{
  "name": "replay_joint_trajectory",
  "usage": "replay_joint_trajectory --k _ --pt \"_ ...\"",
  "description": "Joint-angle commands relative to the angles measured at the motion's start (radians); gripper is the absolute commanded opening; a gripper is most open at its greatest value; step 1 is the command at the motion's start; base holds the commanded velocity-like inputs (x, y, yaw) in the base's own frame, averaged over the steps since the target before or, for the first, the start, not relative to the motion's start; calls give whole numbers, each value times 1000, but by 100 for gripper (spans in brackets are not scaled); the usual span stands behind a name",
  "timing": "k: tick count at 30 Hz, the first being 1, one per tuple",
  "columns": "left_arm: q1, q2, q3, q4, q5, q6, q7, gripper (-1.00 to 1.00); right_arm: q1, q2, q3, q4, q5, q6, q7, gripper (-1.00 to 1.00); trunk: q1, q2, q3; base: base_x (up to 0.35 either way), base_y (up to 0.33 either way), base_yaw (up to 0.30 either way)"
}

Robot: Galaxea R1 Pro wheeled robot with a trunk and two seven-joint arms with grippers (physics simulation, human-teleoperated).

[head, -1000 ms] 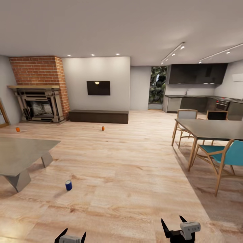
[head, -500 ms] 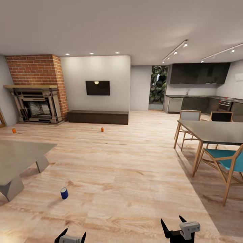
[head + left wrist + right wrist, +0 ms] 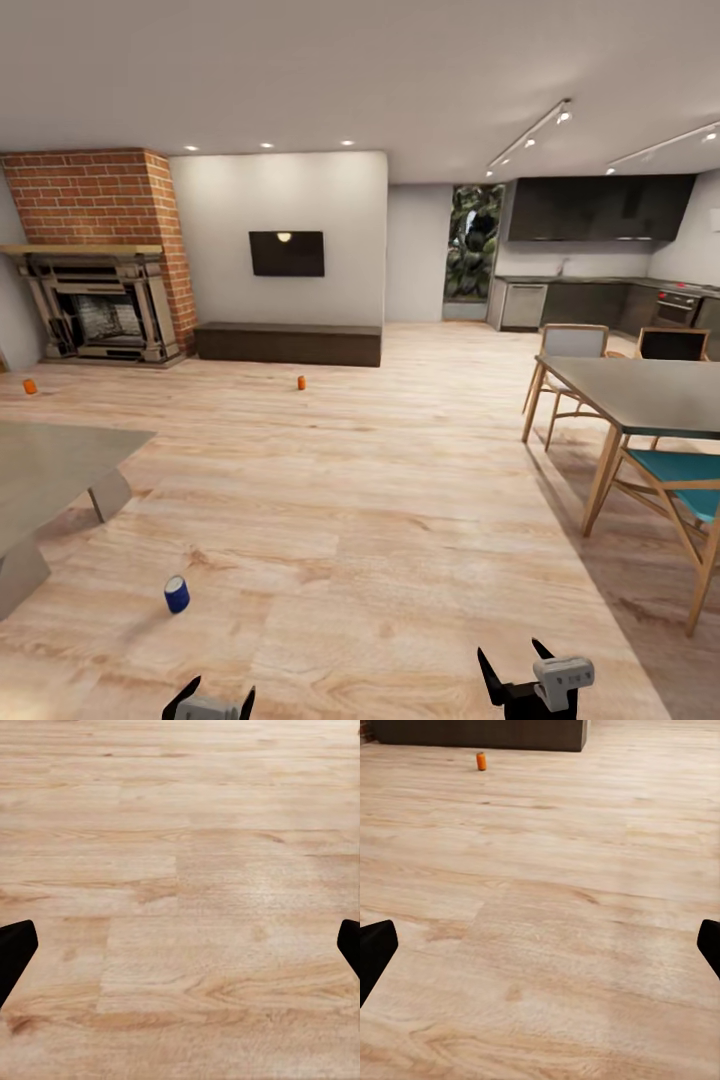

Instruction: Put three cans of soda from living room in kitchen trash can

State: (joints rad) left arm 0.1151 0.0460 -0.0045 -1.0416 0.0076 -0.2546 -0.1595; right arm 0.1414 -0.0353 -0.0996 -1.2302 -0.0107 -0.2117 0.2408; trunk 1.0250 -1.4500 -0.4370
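Blue, the nearest can [image 3: 177,594] stood on the wood floor [image 3: 380,520] ahead of the left end effector [image 3: 209,700]; two orange cans [image 3: 301,382] [image 3: 30,386] lay farther off. Both end effectors [image 3: 520,672] were spread wide and empty. Best to roll close, square up, then lower the left arm.

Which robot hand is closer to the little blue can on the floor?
Left. The left gripper sits just behind the blue can. The right gripper is much farther off to the can's right.
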Motion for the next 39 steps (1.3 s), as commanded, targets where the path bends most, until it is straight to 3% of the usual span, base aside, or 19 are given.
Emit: replay_joint_trajectory --k 1,27,39 --pt "0 0 0 0 0 0 0 100 0 0 0 0 0 0 0 100 0 0 -2 318 0 0" --pt "0 0 -1 0 0 0 0 100 0 0 0 0 0 0 1 100 0 0 -31 308 0 -3" --pt "0 0 1 0 0 0 0 100 0 0 0 0 -1 0 2 100 0 0 -31 293 0 -204"
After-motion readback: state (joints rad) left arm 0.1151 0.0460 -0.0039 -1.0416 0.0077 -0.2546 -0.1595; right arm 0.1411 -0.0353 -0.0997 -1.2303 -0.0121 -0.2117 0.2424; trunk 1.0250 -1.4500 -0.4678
